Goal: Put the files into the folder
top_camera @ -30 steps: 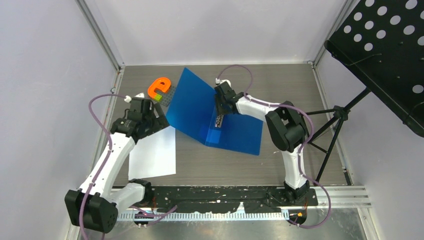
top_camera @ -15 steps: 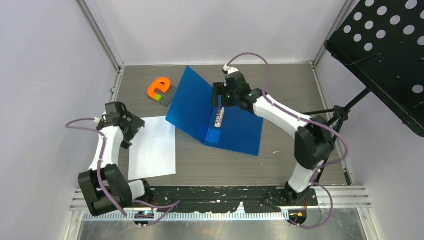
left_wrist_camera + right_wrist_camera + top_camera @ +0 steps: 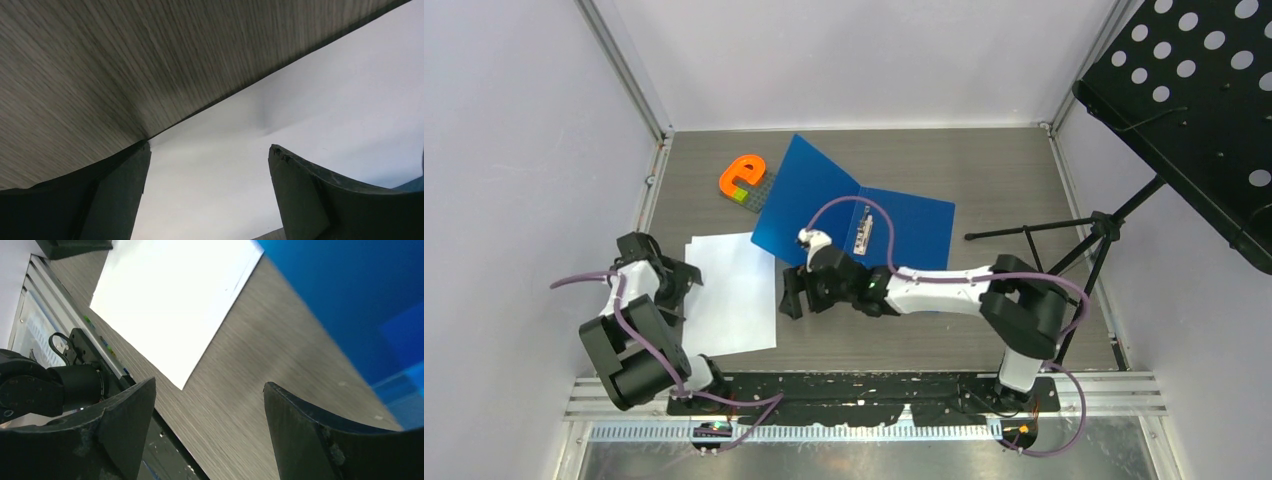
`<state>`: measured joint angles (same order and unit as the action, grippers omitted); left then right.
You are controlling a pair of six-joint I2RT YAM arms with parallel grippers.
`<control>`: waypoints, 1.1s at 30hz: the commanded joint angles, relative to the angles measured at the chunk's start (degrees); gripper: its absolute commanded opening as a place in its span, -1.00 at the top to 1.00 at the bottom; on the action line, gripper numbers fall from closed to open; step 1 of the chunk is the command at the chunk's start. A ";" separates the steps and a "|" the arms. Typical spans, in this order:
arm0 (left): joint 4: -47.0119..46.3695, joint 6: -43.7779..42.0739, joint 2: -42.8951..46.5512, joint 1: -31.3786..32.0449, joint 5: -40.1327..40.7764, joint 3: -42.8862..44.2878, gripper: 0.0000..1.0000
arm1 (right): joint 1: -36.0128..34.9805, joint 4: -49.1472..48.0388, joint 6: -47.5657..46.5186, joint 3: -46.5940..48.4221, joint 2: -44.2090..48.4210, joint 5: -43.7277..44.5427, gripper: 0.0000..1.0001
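Over the files, L tool spread wide, empty; R tool also spread.

Even bright overhead light, soft shadows, overhead view sharp, left wrist view too, right wrist view slightly motion-blurred

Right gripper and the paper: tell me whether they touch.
Apart. The right wrist view shows the right gripper over bare table, the paper lying ahead of it.

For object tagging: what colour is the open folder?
Bright blue; the folder shows best in the top external view.
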<state>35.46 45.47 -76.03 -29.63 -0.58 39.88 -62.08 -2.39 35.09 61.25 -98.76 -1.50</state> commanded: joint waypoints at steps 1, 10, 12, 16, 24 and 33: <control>0.70 -1.39 -0.96 -0.50 2.37 -0.60 -0.81 | -5.15 -8.74 3.93 2.76 -4.80 4.35 -0.68; 3.97 -0.48 -1.08 -0.47 6.84 -0.58 -0.80 | -9.53 -5.98 8.24 9.03 -14.35 9.44 -0.68; 3.53 -0.63 0.78 -0.44 3.54 -1.00 -0.78 | -9.70 -6.11 9.32 9.42 -15.56 9.63 -0.69; 6.10 -2.04 9.00 -0.41 4.95 0.23 -0.80 | -9.72 -5.71 10.15 10.28 -17.15 9.26 -0.69; -0.46 -5.74 10.45 -0.47 9.16 -1.04 -0.99 | -9.71 -2.10 7.25 13.19 -18.14 8.51 -0.69; -7.48 -2.17 6.19 -0.57 3.66 -6.48 -0.99 | -9.34 -1.71 3.48 14.72 -19.00 5.69 -0.78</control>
<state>33.45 41.67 -68.86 -29.78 5.52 36.49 -71.81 -3.79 40.62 74.17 -117.16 5.65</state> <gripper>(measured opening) 0.994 0.881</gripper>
